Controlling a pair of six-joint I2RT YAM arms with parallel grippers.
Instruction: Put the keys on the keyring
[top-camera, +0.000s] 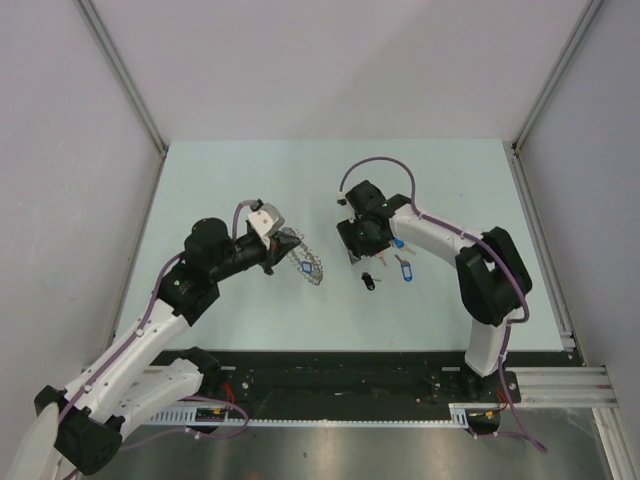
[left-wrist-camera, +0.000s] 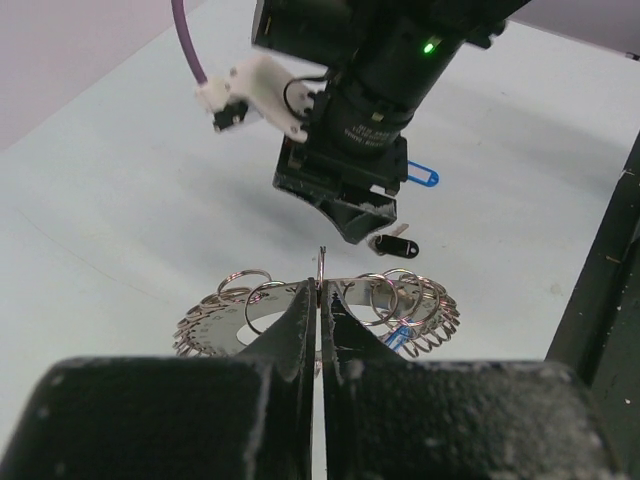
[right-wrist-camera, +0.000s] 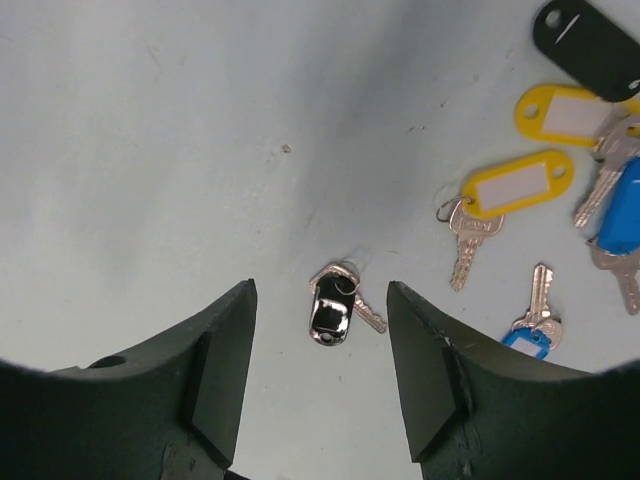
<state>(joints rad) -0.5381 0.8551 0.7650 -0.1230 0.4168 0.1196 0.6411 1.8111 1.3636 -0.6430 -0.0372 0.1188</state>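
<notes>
The keyring is clamped at its edge by the left tool; the right tool is held apart above a black-headed key on the table — if closed off-centre, the flat key could be pushed aside, not gripped.

Overhead wide, wrists close, probably sharing keys

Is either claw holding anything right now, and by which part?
The left gripper is shut on the keyring, pinching its near rim. The right gripper is open, hovering over a black key on the table, holding nothing.
</notes>
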